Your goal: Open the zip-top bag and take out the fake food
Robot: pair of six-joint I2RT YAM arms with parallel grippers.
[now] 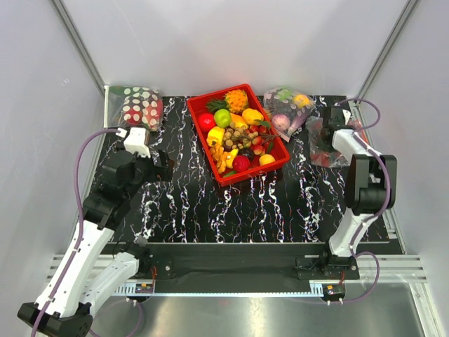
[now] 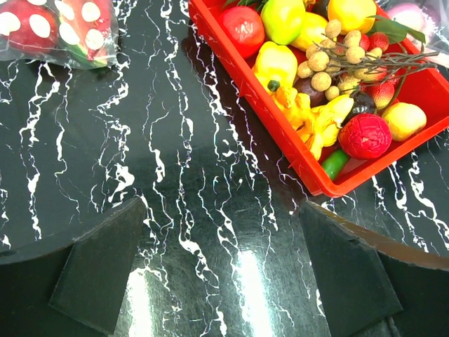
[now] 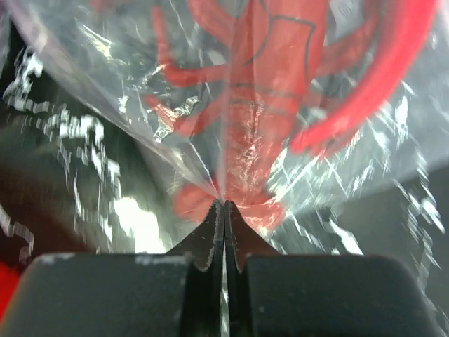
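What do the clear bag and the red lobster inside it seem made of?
The zip-top bag looks like thin clear plastic film: glossy, crinkled, with glare streaks. The lobster seems moulded red plastic, smooth with dark outlined segments, though blur leaves that open.

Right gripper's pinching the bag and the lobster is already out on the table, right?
Not quite. The lobster is inside the bag, seen through the plastic in the right wrist view. The right gripper is shut on the bag, as you said.
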